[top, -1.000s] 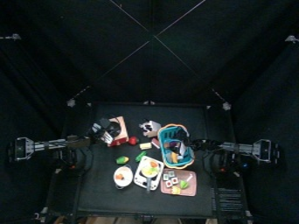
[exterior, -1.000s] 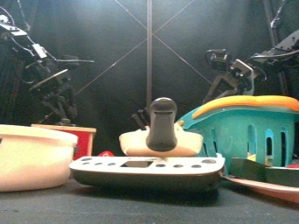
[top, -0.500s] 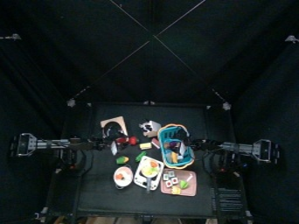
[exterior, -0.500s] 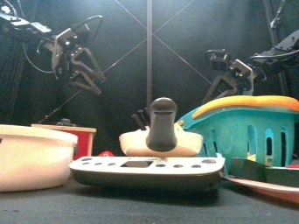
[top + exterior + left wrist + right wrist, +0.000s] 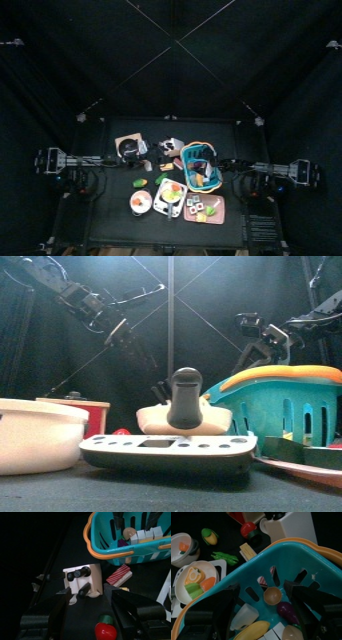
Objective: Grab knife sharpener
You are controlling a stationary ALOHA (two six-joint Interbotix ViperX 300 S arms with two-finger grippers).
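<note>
The left gripper (image 5: 87, 619) has its jaws spread wide and holds nothing; it hangs above the table, looking down at the knife sharpener (image 5: 85, 580), a cream block with a black handle and knobs. In the top view the sharpener (image 5: 168, 146) sits near the table's back, between a tan board (image 5: 130, 139) and the teal basket (image 5: 201, 166). The step in hand looks like the approach: the claw is aimed at the sharpener but well clear of it. Next it likely needs to come down with a jaw on either side of the block, then close.

A red pepper with a green stem (image 5: 105, 628) lies just under the claw, and a red-striped piece (image 5: 120, 575) sits beside the sharpener near the basket (image 5: 107, 556), so the jaws have little room on that side. The right gripper (image 5: 262, 614), also wide and empty, rests over the basket's food.
</note>
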